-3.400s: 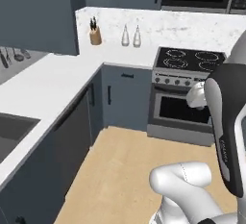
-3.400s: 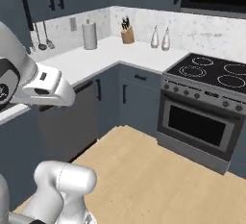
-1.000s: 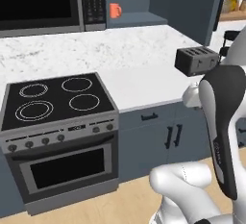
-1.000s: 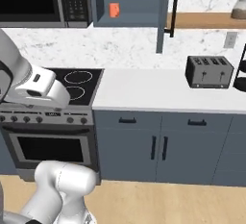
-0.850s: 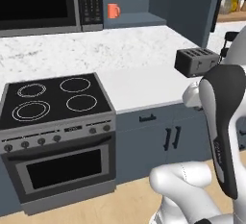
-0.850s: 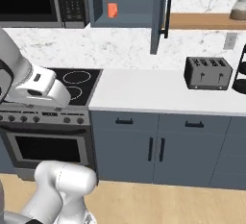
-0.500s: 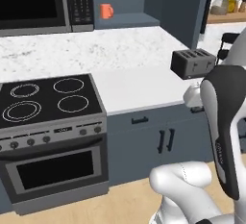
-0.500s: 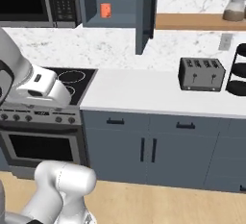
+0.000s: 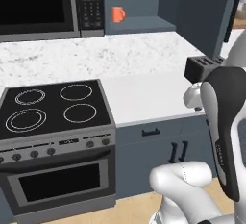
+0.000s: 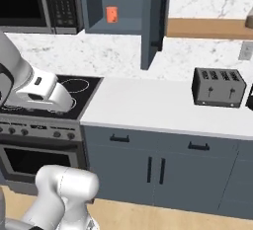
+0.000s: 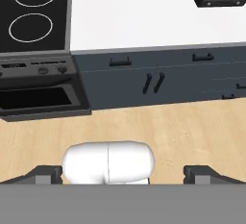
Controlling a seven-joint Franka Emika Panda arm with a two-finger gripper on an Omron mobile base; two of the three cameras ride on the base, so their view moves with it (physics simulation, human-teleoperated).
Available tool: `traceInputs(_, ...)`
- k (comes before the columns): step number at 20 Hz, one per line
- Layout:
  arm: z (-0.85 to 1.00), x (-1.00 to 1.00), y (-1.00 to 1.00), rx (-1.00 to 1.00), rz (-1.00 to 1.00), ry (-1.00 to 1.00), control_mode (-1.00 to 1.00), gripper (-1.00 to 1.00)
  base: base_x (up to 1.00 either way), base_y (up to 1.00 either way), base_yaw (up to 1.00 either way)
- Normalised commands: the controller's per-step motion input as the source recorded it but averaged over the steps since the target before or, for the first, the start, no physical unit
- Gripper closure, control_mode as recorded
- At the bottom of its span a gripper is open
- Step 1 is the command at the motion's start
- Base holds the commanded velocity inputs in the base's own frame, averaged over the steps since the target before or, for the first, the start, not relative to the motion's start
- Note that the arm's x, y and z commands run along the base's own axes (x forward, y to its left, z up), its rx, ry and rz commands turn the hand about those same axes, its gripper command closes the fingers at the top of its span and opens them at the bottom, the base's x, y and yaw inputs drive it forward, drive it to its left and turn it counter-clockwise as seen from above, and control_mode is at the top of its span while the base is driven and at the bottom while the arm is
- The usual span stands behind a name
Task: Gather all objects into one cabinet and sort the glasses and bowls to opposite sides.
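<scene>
I have the gripper (image 11: 123, 172) hanging high over the wood floor (image 11: 192, 131), pointing down, its two dark fingertips (image 11: 45, 174) spread wide at the bottom corners of the hand view with nothing between them: released, holding nothing. Below it lie the lower cabinets (image 11: 158, 81) and the edge of the white counter (image 11: 134, 11).

The orange cup (image 9: 117, 14) sits inside the open wall cabinet (image 9: 139, 2), on its shelf, just right of the microwave (image 9: 48, 6). From the right base view I see the same orange cup (image 10: 111, 14) toward the back of the cabinet, with the cabinet door (image 10: 150, 21) swung out and its long black bar handle facing right. The cup is well apart from the hand: up on the wall, far above and beyond where the gripper looks.

On the counter stands a dark toaster (image 10: 219, 87), well right of the stove (image 10: 44, 110). The stove's burners (image 9: 48, 107) are bare. I cannot tell whether the cup has a handle from the right; the left base view shows a small one on its right side.
</scene>
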Motion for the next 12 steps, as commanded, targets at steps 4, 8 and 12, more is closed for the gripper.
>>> traceInputs(4,0.00,0.00,0.00,0.00,0.00,0.00,1.00,-1.00,0.64,0.00,0.12)
traceInputs(8,0.00,0.00,0.00,0.00,0.00,0.00,1.00,-1.00,0.57,-0.05,0.09)
traceInputs(12,0.00,0.00,0.00,0.00,0.00,0.00,1.00,-1.00,0.56,-0.02,0.10)
